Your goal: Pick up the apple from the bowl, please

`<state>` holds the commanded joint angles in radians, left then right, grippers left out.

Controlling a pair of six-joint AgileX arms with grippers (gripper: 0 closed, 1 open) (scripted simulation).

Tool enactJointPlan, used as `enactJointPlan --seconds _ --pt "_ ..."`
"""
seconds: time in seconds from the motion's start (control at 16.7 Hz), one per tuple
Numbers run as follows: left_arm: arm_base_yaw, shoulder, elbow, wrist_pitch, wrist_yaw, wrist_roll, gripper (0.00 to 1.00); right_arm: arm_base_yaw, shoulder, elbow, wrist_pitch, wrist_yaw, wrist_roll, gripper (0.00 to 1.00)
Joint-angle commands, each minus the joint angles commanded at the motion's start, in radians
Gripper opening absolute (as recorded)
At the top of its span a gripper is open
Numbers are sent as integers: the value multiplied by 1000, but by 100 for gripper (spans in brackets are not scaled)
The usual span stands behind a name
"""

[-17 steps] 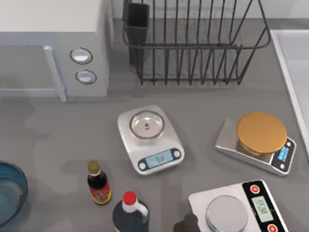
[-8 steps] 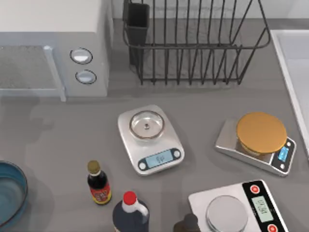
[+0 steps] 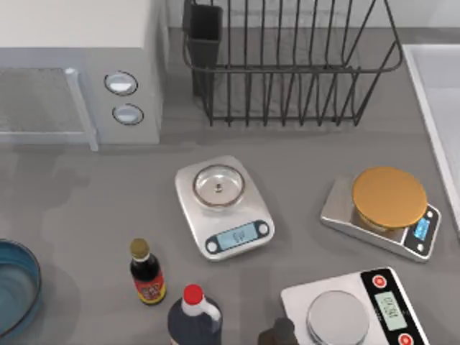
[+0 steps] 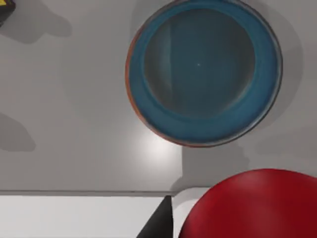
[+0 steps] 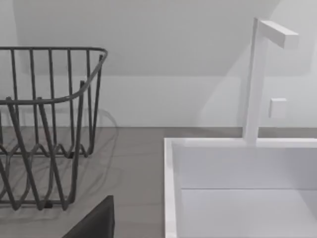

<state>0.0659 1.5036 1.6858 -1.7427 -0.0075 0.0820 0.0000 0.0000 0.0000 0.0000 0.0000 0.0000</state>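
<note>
Claw work first: only one dark fingertip of our left claw is in sight, so we cannot tell whether it is spread or pinching. What the left wrist view does give us is the small glossy red round apple [image 4: 255, 206] looming close beneath the camera, and farther below it the shallow round translucent blue glass bowl [image 4: 148, 106] with nothing inside — so we judge the fruit is already lifted out and carried, though the grip itself is hidden. To do this well we would keep the lift straight and slow, hold the grip force even, and avoid tilting, since a glossy round fruit may slip.

On the grey desk [image 3: 86, 208] the bowl sits at the far left edge [image 3: 11, 287]; a small dark sauce bottle [image 3: 146, 274] and a red-capped dark jug [image 3: 194, 313] stand nearby. Three scales lie well apart to the right, with a wire dish rack [image 3: 287, 65] and a white microwave [image 3: 79, 65] behind. Our right arm is parked facing a white sink [image 5: 237, 188].
</note>
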Motion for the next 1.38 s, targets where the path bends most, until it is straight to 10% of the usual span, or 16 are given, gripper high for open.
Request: enactJointPlan --seconds 0.72,1.38 --pt "-773 373 59 295 8 -764 0 0 0 0 0 0 0 100" --pt "-842 401 72 406 -27 -836 0 0 0 0 0 0 0 100"
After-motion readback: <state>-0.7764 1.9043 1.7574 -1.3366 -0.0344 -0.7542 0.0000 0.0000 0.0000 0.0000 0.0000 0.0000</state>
